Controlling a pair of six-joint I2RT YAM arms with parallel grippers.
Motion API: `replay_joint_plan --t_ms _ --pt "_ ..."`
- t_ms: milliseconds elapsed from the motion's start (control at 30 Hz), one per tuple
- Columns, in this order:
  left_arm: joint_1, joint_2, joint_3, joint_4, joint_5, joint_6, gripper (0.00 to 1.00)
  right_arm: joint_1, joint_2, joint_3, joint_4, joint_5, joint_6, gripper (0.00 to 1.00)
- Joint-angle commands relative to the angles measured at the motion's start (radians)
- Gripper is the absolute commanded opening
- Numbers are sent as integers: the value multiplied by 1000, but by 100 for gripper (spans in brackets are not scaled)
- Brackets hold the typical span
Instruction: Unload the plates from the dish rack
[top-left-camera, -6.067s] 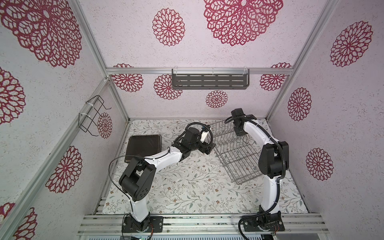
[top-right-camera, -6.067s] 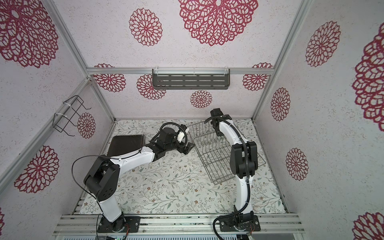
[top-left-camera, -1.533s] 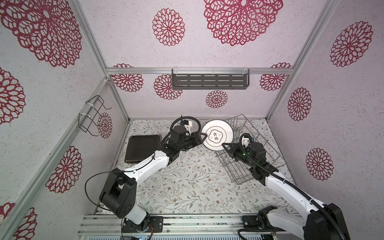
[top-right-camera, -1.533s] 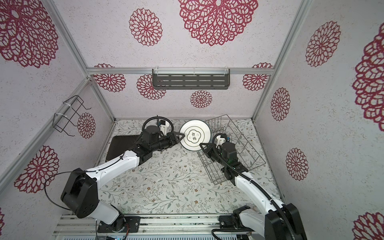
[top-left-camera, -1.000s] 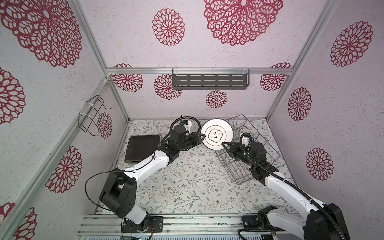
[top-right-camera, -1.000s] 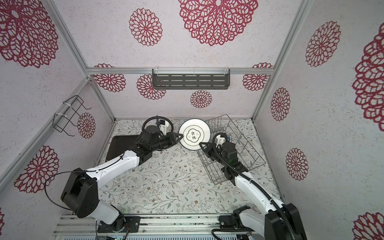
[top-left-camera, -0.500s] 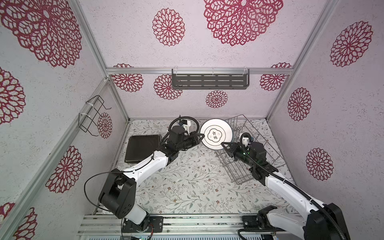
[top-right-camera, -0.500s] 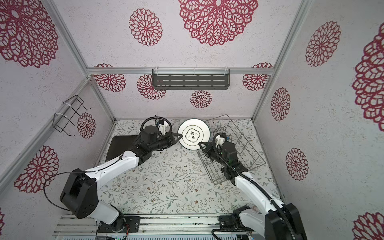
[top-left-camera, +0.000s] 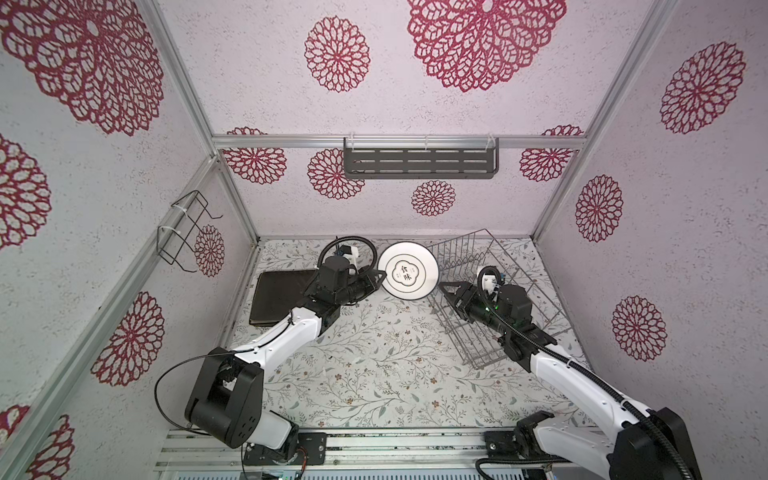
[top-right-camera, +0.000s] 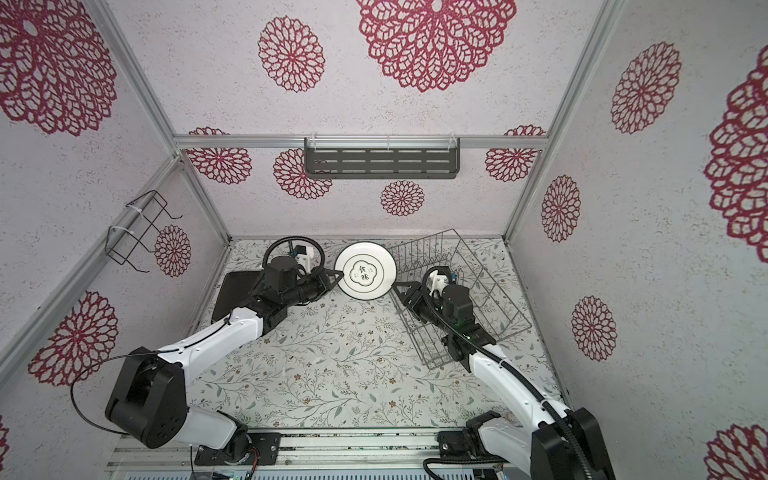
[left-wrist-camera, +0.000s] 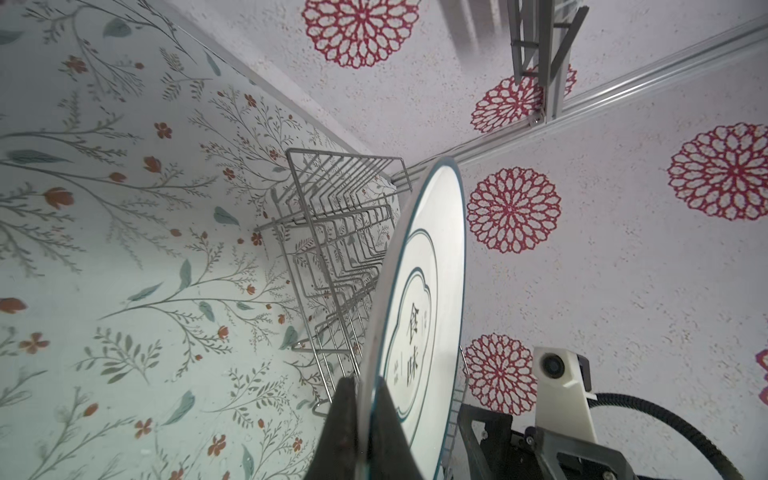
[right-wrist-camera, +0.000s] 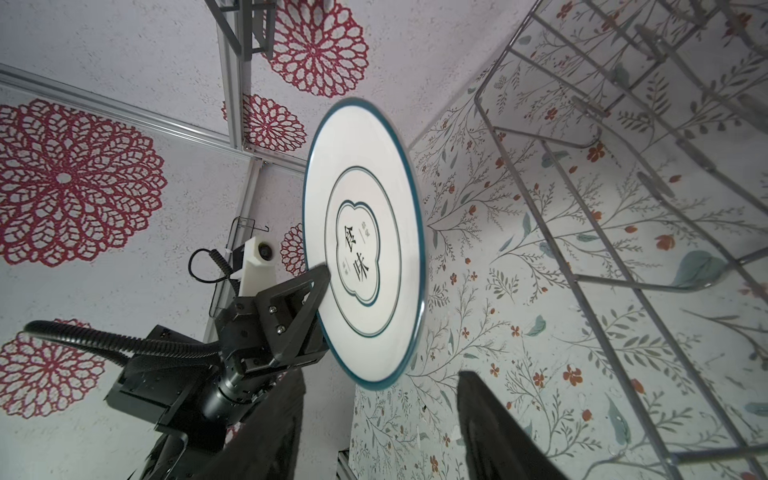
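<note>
over the flowered worktop (top-left-camera: 374, 365), just left of the dish rack (top-left-camera: 478, 249), the round plate (top-left-camera: 408, 271) hangs pinched at its rim by the left gripper (top-left-camera: 380, 277), the right gripper (top-left-camera: 444, 286) spread just clear of the opposite edge, the dark square plate (top-left-camera: 278, 295) lying leftward behind the left arm.

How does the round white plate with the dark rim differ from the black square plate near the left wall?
The round white dark-rimmed plate is held aloft, tilted, its rim pinched in the left gripper; the black square plate lies flat on the floral tabletop. The round plate carries printed characters; the black plate looks plain. Both are outside the silver wire dish rack.
</note>
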Motion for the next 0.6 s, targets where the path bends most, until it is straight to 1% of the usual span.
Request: replay_joint_plan --t_ms 0,167,367,467,567 --pt "28 -61 -20 47 9 -7 0 3 -22 53 -10 -1 -40 64" --pt "65 -89 -43 22 -18 -9 0 4 -22 58 -24 5 -52 65" --pt "102 -91 -40 -69 -38 -15 0 3 -20 63 -39 10 -54 66" --pt "107 -98 -39 -97 -58 2 0 3 -13 69 -52 7 -62 66" --pt "111 -92 -31 -142 -94 45 0 3 -5 73 -59 2 -69 68"
